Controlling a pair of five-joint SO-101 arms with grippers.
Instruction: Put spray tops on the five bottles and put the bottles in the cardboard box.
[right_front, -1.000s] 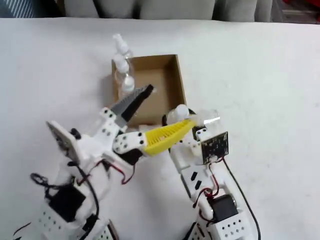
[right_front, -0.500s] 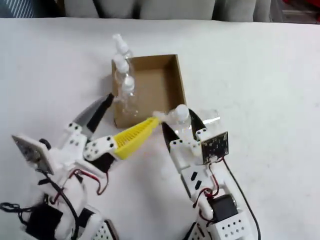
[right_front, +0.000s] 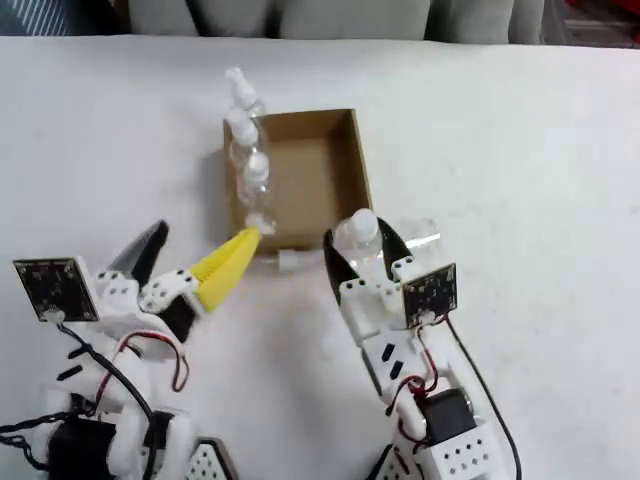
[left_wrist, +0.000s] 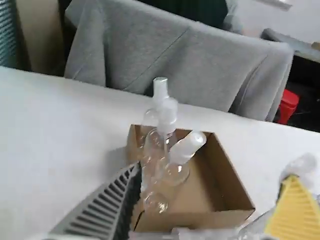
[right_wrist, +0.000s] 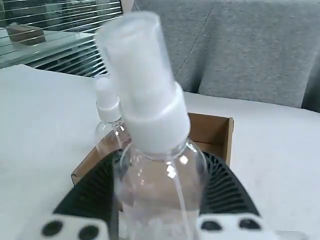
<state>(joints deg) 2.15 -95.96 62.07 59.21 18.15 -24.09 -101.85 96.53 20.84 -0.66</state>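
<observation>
Right pincer (right_front: 358, 245) is clamped round a clear spray bottle (right_wrist: 159, 195): likely light, slick, thin plastic, best held mid-body. Left pincer (right_front: 205, 233) gapes wide, empty, near the cardboard box (right_front: 320, 180).

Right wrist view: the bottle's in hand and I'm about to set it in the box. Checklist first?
1. Cap: white spray top sits on the clear plastic bottle: ok.
2. Hold: right gripper has black fingers either side of the bottle: ok.
3. Room: brown cardboard box, right side bare: ok.
4. Neighbours: three topped bottles at its left wall, one leaning: cannot tell if stable.
5. Path: left gripper open by the box's front-left corner: ok.
6. Stray: small white piece on the white table: cannot tell.
</observation>
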